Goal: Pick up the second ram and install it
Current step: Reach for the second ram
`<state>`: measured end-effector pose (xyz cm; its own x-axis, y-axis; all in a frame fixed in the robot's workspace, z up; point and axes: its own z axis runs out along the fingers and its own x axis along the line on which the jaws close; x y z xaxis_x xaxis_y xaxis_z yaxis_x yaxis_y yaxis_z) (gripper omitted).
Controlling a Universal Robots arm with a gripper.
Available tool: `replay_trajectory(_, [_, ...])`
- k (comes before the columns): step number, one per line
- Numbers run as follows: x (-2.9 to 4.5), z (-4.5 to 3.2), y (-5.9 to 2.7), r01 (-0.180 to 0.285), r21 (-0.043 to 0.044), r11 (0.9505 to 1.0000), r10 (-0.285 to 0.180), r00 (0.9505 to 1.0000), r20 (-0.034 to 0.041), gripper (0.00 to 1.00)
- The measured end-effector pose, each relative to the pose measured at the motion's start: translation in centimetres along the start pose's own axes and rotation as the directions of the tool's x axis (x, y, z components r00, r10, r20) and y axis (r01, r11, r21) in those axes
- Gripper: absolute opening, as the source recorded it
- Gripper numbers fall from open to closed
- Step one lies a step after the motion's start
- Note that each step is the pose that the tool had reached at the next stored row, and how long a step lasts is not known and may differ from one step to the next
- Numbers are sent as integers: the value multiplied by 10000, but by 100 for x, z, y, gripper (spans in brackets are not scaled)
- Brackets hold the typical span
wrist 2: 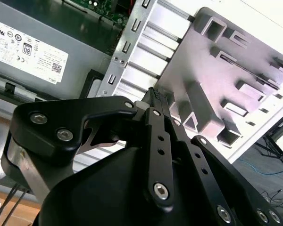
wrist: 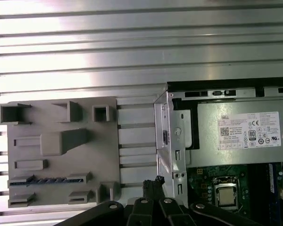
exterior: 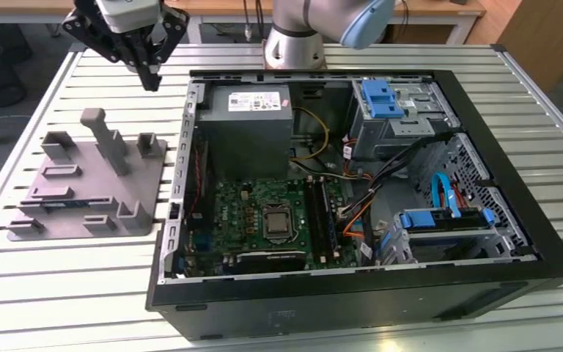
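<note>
Second ram (wrist: 47,180) not yet picked up, lying in a groove of the grey holder (wrist: 108,141).

Hovering with the gripper (exterior: 149,82) raised above the slatted table (exterior: 56,293), over the strip between the holder and the open computer case (exterior: 526,220). Showing fingers (wrist 2: 156,123) pressed together with nothing between them in both wrist views. Resting below and off to one side of the tool, well apart from it, on the side away from the case: blue-green stick lying along its groove, untouched. Judging the work as barely begun, with grasping, lifting, carrying across to the motherboard (exterior: 252,213) on the tool's other side and seating in a memory slot all left to do. Not telling from these views whether a neighbouring slot is already filled.
</note>
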<state>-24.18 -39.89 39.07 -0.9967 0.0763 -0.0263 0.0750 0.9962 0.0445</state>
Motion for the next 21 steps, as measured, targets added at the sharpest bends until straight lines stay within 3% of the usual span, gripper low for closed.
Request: replay_trajectory(21, [556,10,-43,0,0,10000,0,10000,-1,10])
